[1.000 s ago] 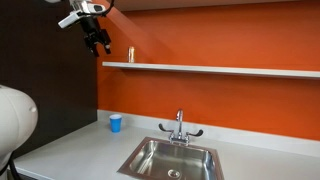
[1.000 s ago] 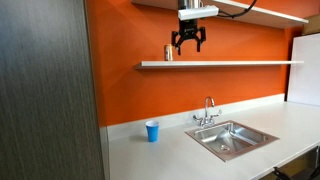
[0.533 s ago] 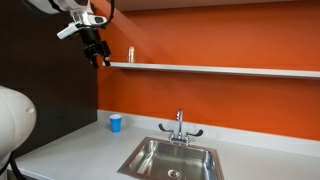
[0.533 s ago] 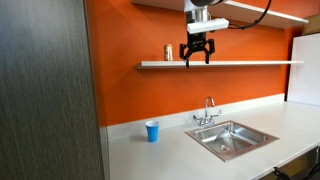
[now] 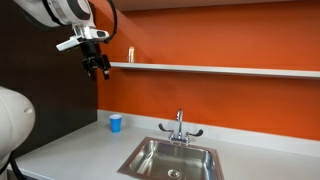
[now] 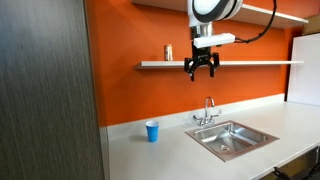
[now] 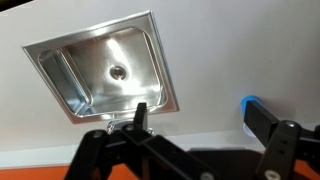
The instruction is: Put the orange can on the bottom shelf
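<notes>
The orange can (image 5: 130, 55) stands upright on the bottom shelf (image 5: 220, 70), the long pale ledge on the orange wall, near its end; it also shows in an exterior view (image 6: 168, 53) on the shelf (image 6: 250, 64). My gripper (image 5: 98, 71) hangs open and empty in front of the shelf, below its level and apart from the can; it also shows in an exterior view (image 6: 201, 69). In the wrist view the two dark fingers (image 7: 205, 118) are spread with nothing between them. The can is out of the wrist view.
A light blue cup (image 5: 115, 123) stands on the grey countertop (image 5: 70, 150) next to the steel sink (image 5: 172, 158) with its faucet (image 5: 180, 125). The wrist view looks down on the sink (image 7: 100, 70) and the cup (image 7: 248, 106). A dark panel (image 6: 45, 90) stands beside the counter.
My gripper has moved down and away from the can, from above shelf level to below it. The can stays put on the shelf.
</notes>
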Controlling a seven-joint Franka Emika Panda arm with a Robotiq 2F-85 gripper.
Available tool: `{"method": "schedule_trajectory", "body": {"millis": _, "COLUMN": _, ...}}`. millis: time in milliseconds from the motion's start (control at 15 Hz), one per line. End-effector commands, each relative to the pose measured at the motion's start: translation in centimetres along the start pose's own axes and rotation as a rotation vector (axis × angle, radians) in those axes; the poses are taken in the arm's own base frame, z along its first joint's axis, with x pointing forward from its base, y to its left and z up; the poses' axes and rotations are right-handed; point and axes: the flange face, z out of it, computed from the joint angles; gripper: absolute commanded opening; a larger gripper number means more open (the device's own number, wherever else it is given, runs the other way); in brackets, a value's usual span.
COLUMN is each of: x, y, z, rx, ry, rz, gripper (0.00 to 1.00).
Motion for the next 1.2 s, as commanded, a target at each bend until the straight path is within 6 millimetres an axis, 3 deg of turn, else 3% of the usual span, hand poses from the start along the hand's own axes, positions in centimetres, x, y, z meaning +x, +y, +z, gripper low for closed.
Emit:
{"method": "schedule_trajectory", "body": {"millis": 0, "x": -0.8, "y": 0.9, "z": 1.6, "rx": 0.024, "ry": 0.017, "rz": -0.060, "gripper": 1.00}}
{"method": "schedule_trajectory", "body": {"millis": 400, "x": -1.5, "y": 1.4, "z": 3.9, "rx": 0.015, "ry": 0.019, "rz": -0.057, "gripper": 1.00}}
{"method": "schedule_trajectory", "body": {"millis": 467, "x": -0.9, "y": 0.6, "z": 3.8, "rx": 0.008, "ry": -0.002, "rz": -0.048, "gripper": 1.00}}
{"method": "schedule_trajectory", "body": {"millis": 1133, "x": -1.1, "y": 0.8, "z": 4.0, "rx": 0.007, "ry": -0.003, "rz": -0.044, "gripper": 1.00}}
